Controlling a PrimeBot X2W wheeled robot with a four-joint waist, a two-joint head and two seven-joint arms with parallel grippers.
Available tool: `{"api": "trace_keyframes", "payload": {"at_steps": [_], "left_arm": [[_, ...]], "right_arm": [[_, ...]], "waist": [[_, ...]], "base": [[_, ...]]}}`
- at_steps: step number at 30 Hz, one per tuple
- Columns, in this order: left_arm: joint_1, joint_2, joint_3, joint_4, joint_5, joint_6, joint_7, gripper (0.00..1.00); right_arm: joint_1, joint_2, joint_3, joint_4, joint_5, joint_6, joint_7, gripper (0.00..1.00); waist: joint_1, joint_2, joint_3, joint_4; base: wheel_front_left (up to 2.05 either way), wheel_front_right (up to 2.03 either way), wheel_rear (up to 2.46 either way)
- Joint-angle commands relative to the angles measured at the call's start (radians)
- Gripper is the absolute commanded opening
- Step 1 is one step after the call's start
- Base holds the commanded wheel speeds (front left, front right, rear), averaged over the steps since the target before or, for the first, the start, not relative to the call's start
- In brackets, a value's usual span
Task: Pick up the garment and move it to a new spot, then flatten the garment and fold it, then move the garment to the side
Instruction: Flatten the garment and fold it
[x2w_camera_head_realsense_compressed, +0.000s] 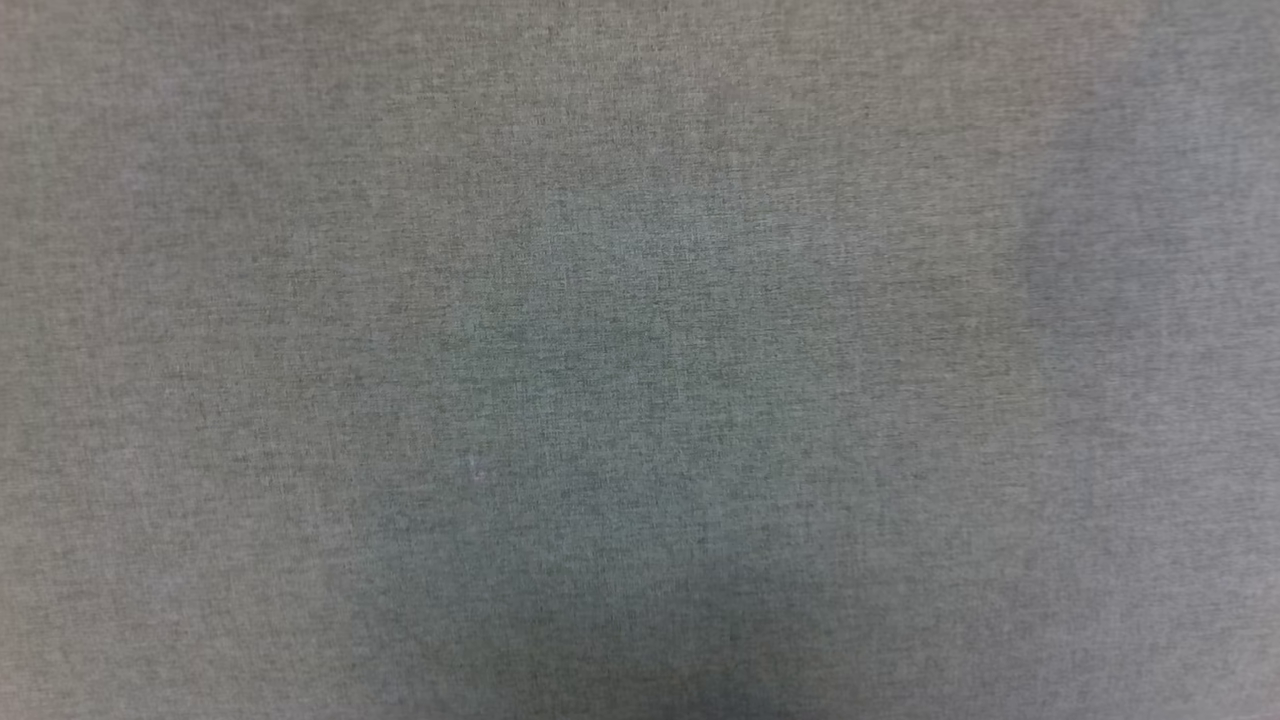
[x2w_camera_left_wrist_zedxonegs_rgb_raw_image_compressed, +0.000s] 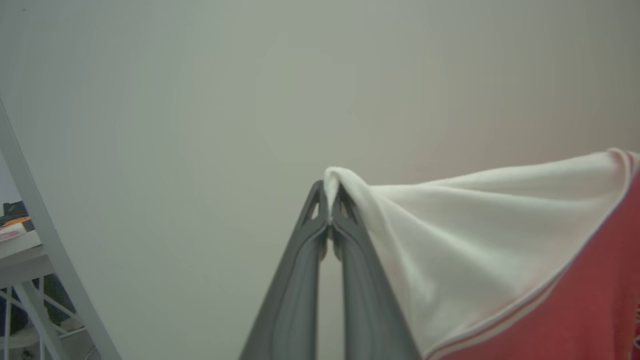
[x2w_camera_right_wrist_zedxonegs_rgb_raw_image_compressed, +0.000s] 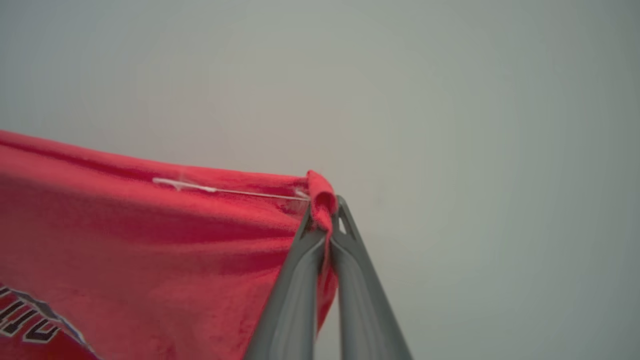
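In the head view I see a gray woven cloth surface (x2w_camera_head_realsense_compressed: 640, 360). In the left wrist view my left gripper (x2w_camera_left_wrist_zedxonegs_rgb_raw_image_compressed: 330, 195) has its jaws pressed together on a fold of the white sleeve (x2w_camera_left_wrist_zedxonegs_rgb_raw_image_compressed: 475, 235) of the garment (x2w_camera_left_wrist_zedxonegs_rgb_raw_image_compressed: 590, 305). The red body is at the right side, in front of a pale background. A gray frame bar (x2w_camera_left_wrist_zedxonegs_rgb_raw_image_compressed: 45, 260) stands at the left edge. In the right wrist view my right gripper (x2w_camera_right_wrist_zedxonegs_rgb_raw_image_compressed: 325, 207) pinches a red edge of the garment. Black letters with white outline (x2w_camera_right_wrist_zedxonegs_rgb_raw_image_compressed: 22, 322) are at the lower left.
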Motion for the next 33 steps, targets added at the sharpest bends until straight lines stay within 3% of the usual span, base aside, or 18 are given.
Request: {"api": "trace_keyframes", "payload": {"at_steps": [1, 8, 15, 22, 33], "left_arm": [[0.001, 0.001, 0.002, 0.029, -0.003, -0.002, -0.034, 0.0], [0.168, -0.046, -0.03, 0.114, -0.053, -0.013, -0.168, 0.0], [0.406, -0.093, -0.058, 0.06, -0.101, -0.017, -0.202, 0.0], [0.73, -0.103, -0.051, -0.098, -0.112, -0.017, -0.204, 0.0], [1.262, -0.048, -0.07, -0.261, -0.14, 0.036, -0.201, 0.0]], "right_arm": [[-0.002, 0.006, 0.014, 0.028, -0.014, -0.002, -0.027, 0.0], [0.07, 0.056, 0.098, 0.107, 0.04, -0.002, -0.121, 0.0], [0.202, 0.046, 0.228, 0.115, 0.116, -0.002, -0.174, 0.0], [0.422, -0.003, 0.349, 0.074, 0.217, -0.002, -0.19, 0.0], [0.839, -0.111, 0.472, -0.025, 0.419, -0.002, -0.123, 0.0]], "waist": [[-0.0002, 0.012, 0.027, 0.013], [-0.0002, 0.012, 0.022, 0.044], [-0.0002, 0.012, -0.04, 0.077], [-0.0002, 0.012, -0.165, 0.097], [-0.0002, 0.012, -0.372, 0.107]], "base": [[0.0, 0.0, 0.0], [0.0, 0.0, 0.0], [0.0, 0.0, 0.0], [0.0, 0.0, 0.0], [0.0, 0.0, 0.0]]}}
